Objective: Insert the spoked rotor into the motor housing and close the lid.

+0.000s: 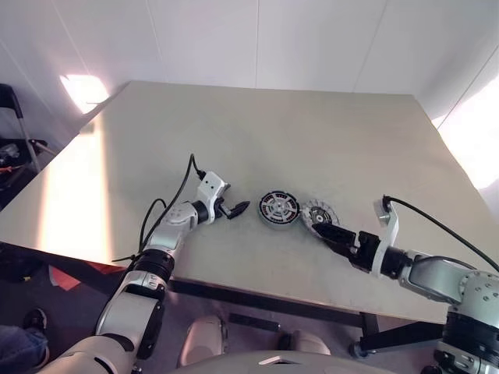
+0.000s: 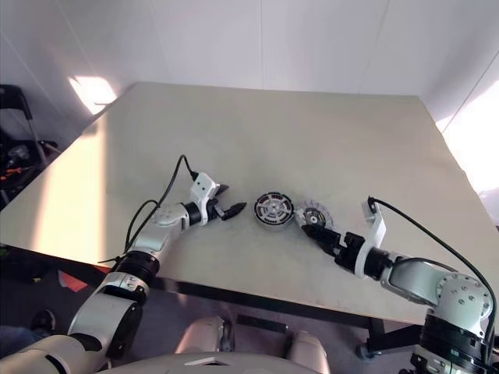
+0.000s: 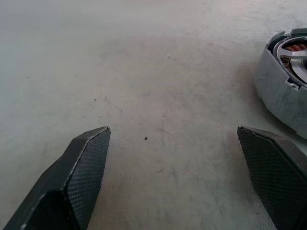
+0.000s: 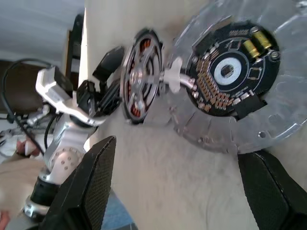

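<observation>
The motor housing lies near the table's front edge, a dark round cup with copper windings. The silver spoked rotor sits in its mouth. Right beside it the grey lid lies flat, black hub and yellow parts facing up. A small white piece bridges lid and housing. My left gripper is open just left of the housing, which shows past one of its fingers. My right gripper is open at the lid's near edge, empty.
The beige table stretches far behind the parts. Its front edge runs close under both arms. A dark chair and clutter stand off the left side. Black cables trail from both wrists.
</observation>
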